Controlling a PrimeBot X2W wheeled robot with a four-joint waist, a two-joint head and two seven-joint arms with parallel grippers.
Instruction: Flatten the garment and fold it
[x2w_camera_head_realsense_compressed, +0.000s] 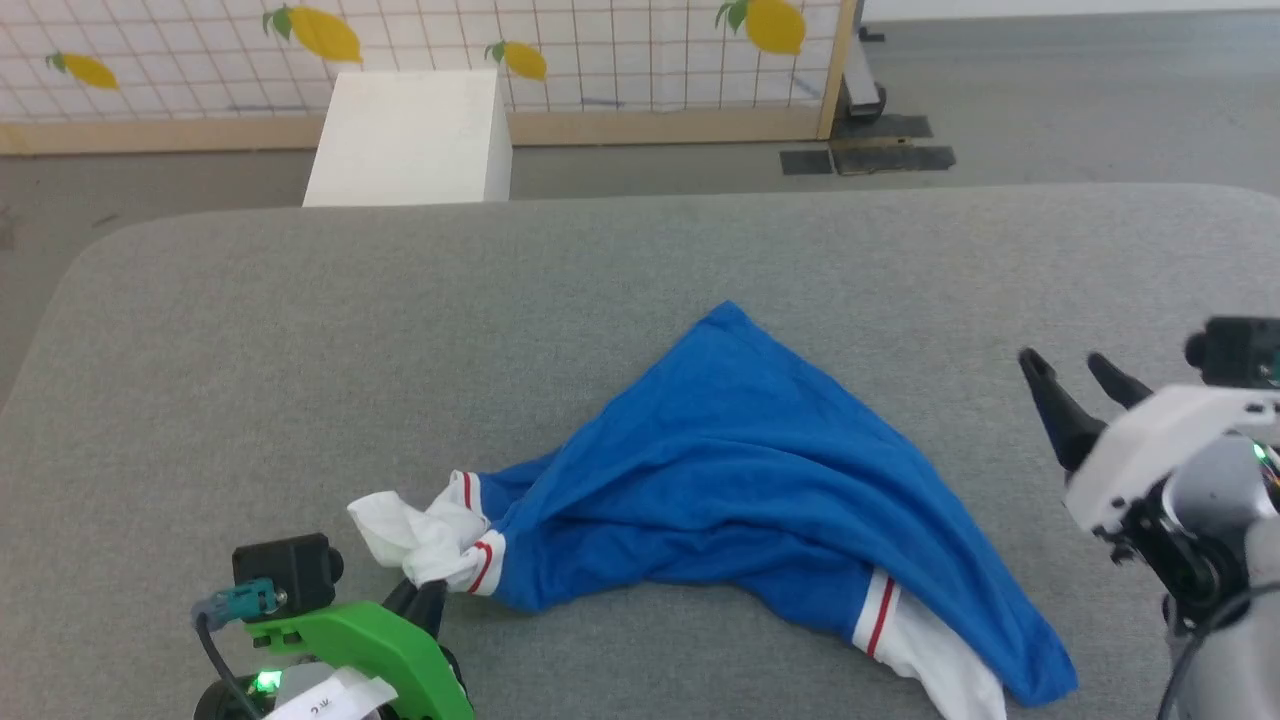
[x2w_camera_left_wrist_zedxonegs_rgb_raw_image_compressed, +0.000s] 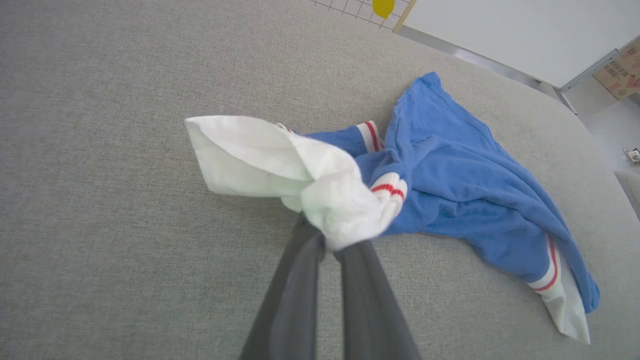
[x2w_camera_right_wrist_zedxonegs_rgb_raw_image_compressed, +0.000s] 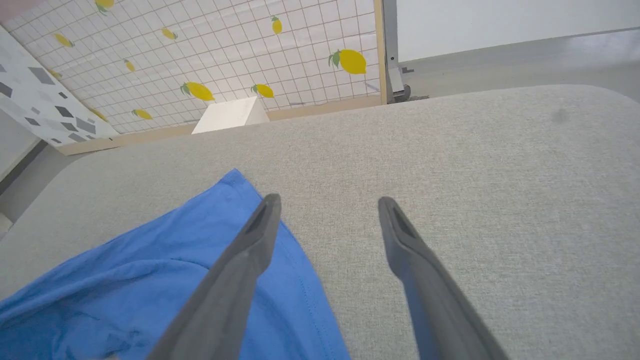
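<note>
Blue jersey cloth, our garment (x2w_camera_head_realsense_compressed: 740, 470) lies crumpled on the grey padded surface (x2w_camera_head_realsense_compressed: 300, 350), toward that surface's near edge; at the surface's near-left part our left gripper (x2w_camera_head_realsense_compressed: 425, 592) has its jaws pinched tight on the white sleeve (x2w_camera_left_wrist_zedxonegs_rgb_raw_image_compressed: 280, 165); over the surface's right side, near the blue hem, our right gripper (x2w_camera_head_realsense_compressed: 1065, 365) holds its jaws wide apart, gripping nothing.
</note>
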